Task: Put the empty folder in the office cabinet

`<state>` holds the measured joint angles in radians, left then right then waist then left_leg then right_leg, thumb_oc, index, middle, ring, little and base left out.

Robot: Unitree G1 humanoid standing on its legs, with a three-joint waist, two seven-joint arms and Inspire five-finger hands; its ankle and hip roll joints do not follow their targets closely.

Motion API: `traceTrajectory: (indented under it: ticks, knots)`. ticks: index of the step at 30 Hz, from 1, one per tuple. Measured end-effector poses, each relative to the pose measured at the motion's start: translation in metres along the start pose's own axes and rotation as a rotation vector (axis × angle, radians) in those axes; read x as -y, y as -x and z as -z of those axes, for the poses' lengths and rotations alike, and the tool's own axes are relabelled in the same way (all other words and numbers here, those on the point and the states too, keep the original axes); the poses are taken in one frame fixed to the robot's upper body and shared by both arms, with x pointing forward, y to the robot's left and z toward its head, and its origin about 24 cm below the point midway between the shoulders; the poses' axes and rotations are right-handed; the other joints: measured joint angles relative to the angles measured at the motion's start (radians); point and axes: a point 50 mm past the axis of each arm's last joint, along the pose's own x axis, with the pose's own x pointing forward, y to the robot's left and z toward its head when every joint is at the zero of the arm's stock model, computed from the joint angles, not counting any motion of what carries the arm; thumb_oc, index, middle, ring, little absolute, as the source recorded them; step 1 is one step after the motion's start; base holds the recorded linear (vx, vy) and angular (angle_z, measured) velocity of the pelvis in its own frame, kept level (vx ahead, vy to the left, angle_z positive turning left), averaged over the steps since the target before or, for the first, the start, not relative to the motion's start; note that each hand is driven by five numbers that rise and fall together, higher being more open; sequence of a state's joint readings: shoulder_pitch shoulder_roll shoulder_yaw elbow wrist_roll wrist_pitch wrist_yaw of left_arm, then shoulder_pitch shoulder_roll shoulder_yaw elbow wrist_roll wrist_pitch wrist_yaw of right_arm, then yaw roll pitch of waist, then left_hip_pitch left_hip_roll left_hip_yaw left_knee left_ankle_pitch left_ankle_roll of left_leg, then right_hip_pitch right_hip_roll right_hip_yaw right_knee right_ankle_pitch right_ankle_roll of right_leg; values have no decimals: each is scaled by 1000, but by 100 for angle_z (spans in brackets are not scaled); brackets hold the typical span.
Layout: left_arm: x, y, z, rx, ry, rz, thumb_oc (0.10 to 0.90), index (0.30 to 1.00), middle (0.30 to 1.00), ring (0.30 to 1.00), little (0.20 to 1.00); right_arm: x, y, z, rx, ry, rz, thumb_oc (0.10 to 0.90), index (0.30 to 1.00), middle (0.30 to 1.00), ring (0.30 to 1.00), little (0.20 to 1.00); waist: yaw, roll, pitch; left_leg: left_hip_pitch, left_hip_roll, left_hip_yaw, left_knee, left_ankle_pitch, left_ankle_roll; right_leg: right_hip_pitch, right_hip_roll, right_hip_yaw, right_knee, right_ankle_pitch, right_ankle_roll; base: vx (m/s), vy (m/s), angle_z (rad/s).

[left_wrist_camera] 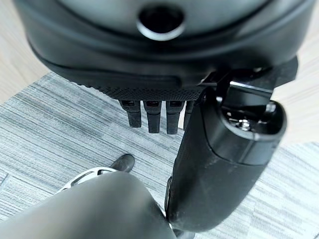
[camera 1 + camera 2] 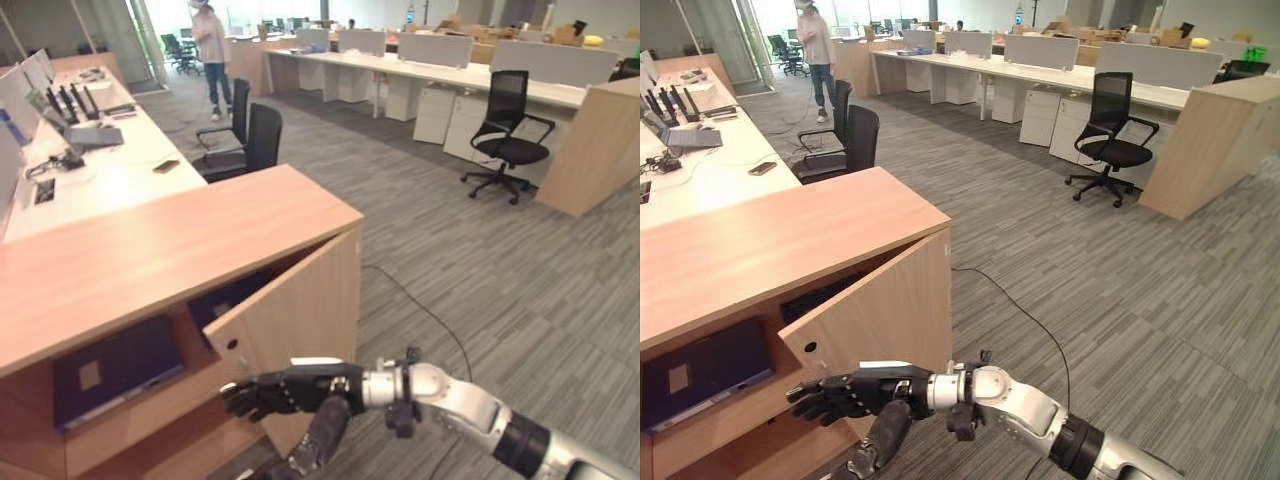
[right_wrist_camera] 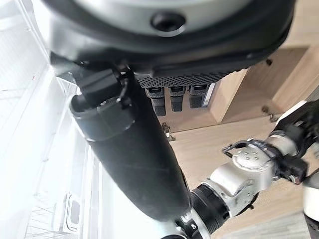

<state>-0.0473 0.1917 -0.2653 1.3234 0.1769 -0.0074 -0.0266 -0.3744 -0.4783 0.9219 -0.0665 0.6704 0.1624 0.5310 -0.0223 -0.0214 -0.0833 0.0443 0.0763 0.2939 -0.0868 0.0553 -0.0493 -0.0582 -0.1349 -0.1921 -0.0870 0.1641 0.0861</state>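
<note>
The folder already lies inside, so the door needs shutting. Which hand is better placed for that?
Right: the right hand sits by the open cabinet door's free side edge, near its knob. The left hand hangs lower.

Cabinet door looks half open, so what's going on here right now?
The robot stands at the office cabinet with the door swung partly open. Its right hand reaches in from the right, fingers relaxed, just in front of the door's free side edge, holding nothing. A dark blue folder already lies flat on the shelf inside. The left hand points down at the carpet, fingers straight and holding nothing. Closing the door looks like the probable next step. A person stands far back in the office.
</note>
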Motion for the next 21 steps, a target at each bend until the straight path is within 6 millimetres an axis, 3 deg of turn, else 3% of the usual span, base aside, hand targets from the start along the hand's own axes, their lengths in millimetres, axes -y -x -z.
traceTrajectory:
  ticks: [8,10,13,16,18,19,20,21]
  knots:
    - [-3,0,-1,4,0,-20,800,900,900,900,900,12,3,24,-73,-77,95,800,900,900,900,900,6,-1,20,-7,-25,-35,0,-4,16,17,-29,-38,0,-9,19,-6,34,18]
    - [-3,0,-1,4,9,-23,800,900,900,900,900,18,13,31,-84,-97,152,800,900,900,900,900,14,1,34,-12,-29,-50,0,-9,18,22,-35,-42,0,-12,22,-4,52,17]
    - [-5,-1,-10,35,16,-29,800,900,900,900,900,34,37,58,-144,-140,337,800,900,900,900,900,20,5,64,-10,-39,-94,0,-16,26,41,-50,-81,19,-30,31,-7,18,45]
    - [-3,-1,-22,76,4,-24,800,900,900,900,900,47,74,78,-242,-123,517,800,900,900,900,900,18,29,107,-32,-53,-182,0,-2,41,43,-55,-66,84,-86,39,52,-70,90]
    - [-3,-2,-31,97,-10,-23,800,900,900,900,900,50,106,98,-327,-148,648,800,900,900,900,900,-17,63,130,-56,-54,-323,5,27,63,13,-30,147,198,-158,36,91,-105,157]
    - [-5,-2,-32,97,-11,-27,800,900,900,900,900,52,113,102,-355,-147,671,800,900,900,900,900,-21,68,149,-59,-46,-359,5,35,65,-7,-4,235,244,-237,34,63,-119,159]
    - [-9,-2,-34,100,-7,-35,800,900,900,900,900,50,120,112,-384,-175,705,800,900,900,900,900,-26,77,165,-71,-28,-415,5,45,49,-1,60,362,204,-253,43,46,-137,115]
    - [-12,-2,-33,100,4,-40,800,900,900,900,900,48,121,116,-396,-182,710,800,900,900,900,900,-23,65,166,-78,-31,-436,5,47,42,-4,70,362,169,-250,41,78,-278,131]
